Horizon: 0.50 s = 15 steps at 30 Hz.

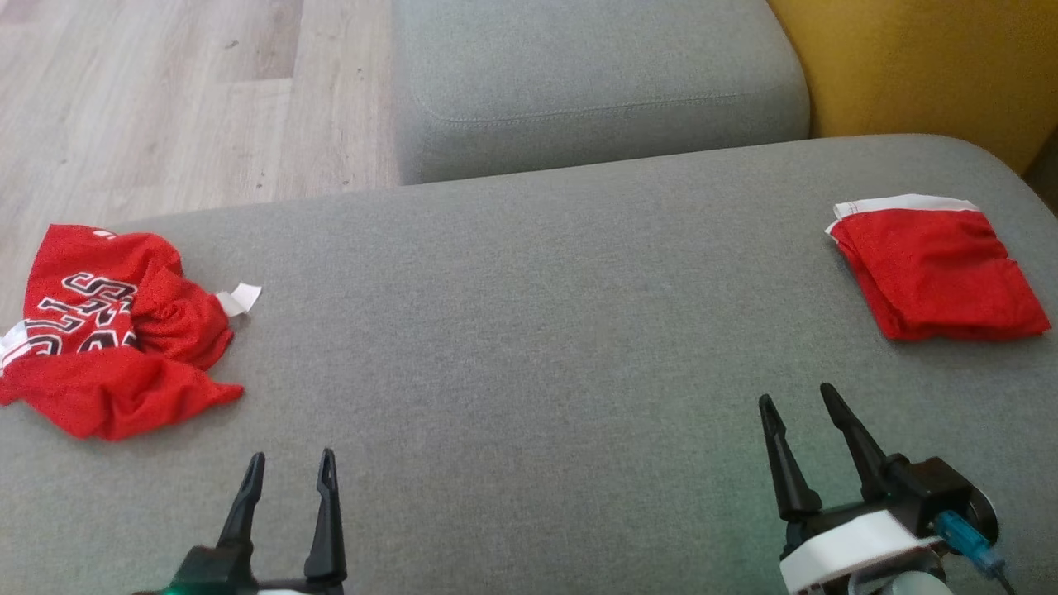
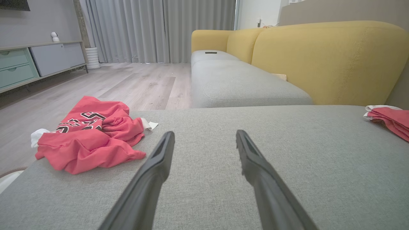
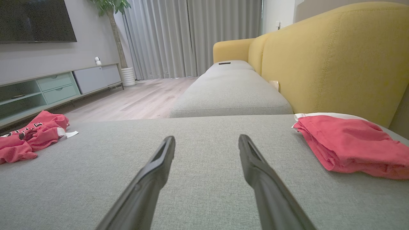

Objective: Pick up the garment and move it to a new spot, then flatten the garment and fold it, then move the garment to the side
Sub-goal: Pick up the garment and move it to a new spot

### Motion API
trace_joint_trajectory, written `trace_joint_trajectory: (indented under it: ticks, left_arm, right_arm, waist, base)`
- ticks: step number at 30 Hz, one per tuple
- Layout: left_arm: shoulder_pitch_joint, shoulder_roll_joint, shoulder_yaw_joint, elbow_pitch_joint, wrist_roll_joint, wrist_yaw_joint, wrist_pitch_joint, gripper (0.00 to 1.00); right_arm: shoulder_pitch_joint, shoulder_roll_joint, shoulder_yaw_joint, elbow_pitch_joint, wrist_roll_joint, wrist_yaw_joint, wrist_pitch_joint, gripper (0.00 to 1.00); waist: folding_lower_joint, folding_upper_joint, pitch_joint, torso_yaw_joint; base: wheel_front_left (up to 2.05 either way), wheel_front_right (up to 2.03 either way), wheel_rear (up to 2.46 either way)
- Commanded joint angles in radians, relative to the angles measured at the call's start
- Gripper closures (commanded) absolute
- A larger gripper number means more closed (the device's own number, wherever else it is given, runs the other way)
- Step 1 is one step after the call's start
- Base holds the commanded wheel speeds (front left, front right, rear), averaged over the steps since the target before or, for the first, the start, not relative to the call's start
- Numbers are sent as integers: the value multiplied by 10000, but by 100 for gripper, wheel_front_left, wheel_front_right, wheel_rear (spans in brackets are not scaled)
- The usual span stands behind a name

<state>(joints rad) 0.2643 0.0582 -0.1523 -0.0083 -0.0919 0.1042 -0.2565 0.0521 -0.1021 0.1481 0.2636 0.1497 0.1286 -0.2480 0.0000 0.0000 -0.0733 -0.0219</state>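
Head view, left to right across the grey seat (image 1: 529, 330): a crumpled red jersey (image 1: 116, 330) lies at the seat's left edge. Its black-and-white lettering faces up, and a white tag (image 1: 240, 299) sticks out toward the seat's middle. Part of the jersey's left side reaches the picture's edge, so I cannot tell whether it hangs over the seat there.

The left claw (image 1: 293, 454) sits over the seat's near edge, left of the middle. Its two dark fingers are spread with nothing between them, and it is clear of the jersey. The seat's middle is bare fabric.

The right claw (image 1: 795, 393) is over the seat's near right part. It too is spread wide and empty, fingers pointing toward the seat's far side.

Beyond it, at the seat's right end, a folded red garment (image 1: 934, 277) lies flat with a white band along its far edge, apart from the claw.

Past the seat's far edge are a wood floor (image 1: 165, 99), a second grey cushion (image 1: 595, 83) and a yellow backrest (image 1: 926, 66).
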Motion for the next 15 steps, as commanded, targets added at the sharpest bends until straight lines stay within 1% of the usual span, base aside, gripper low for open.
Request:
trace_joint_trajectory:
  ticks: [1, 15]
  left_arm:
    - [-313, -78, 267, -272, -53, -30, -53, 0]
    - [-239, -79, 76, -144, -86, -10, -53, 0]
  right_arm:
    - [-182, -56, 212, -317, 59, 21, -137, 0]
    - [-26, -74, 204, -256, 31, 21, -137, 0]
  waist:
    - [0, 0, -29, 17]
    - [0, 0, -165, 117]
  base:
    - [0, 0, 0]
    - [0, 0, 0]
